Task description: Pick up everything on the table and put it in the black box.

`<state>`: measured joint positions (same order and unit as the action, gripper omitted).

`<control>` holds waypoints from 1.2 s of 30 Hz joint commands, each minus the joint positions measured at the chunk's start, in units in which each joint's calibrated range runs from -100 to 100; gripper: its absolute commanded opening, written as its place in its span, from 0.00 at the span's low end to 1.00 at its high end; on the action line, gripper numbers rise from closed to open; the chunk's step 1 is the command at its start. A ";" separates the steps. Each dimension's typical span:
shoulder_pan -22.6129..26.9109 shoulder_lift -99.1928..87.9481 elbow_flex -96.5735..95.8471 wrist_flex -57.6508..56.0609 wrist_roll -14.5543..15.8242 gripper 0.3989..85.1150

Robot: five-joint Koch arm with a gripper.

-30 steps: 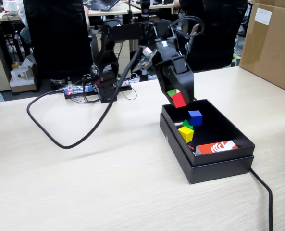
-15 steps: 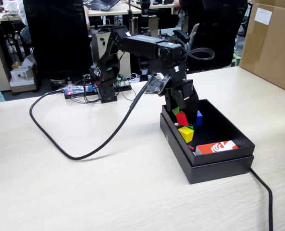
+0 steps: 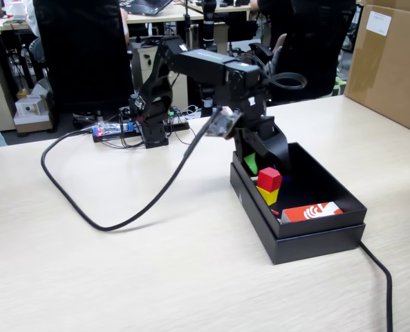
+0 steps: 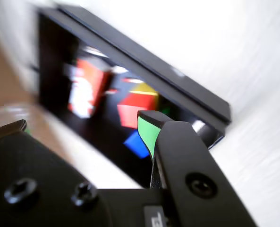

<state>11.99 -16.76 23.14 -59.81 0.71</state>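
The black box [image 3: 315, 238] stands on the beige table [image 3: 122, 277], right of centre. Inside it a red cube [image 3: 269, 178] sits on a yellow cube [image 3: 268, 195], and a green cube [image 3: 251, 164] partly shows behind them. The blurred wrist view shows the box rim [image 4: 177, 75], the red cube [image 4: 135, 106], the yellow cube [image 4: 144, 88] and a blue cube [image 4: 136, 143] on the box floor. My gripper [image 3: 265, 153] hangs over the box's far end. In the wrist view my gripper [image 4: 83, 126] has its jaws wide apart and nothing between them.
An orange-and-white packet [image 3: 312, 211] lies at the near end of the box. A big brown carton [image 3: 391, 62] stands at the back right. A black cable [image 3: 122, 214] loops across the table from the arm's base [image 3: 153, 128]. Another cable [image 3: 379, 277] runs off at the front right.
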 commanded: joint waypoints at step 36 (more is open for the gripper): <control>-13.38 -83.24 -110.81 60.63 -2.83 0.63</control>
<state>-1.39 -99.09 -86.76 -7.63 -1.34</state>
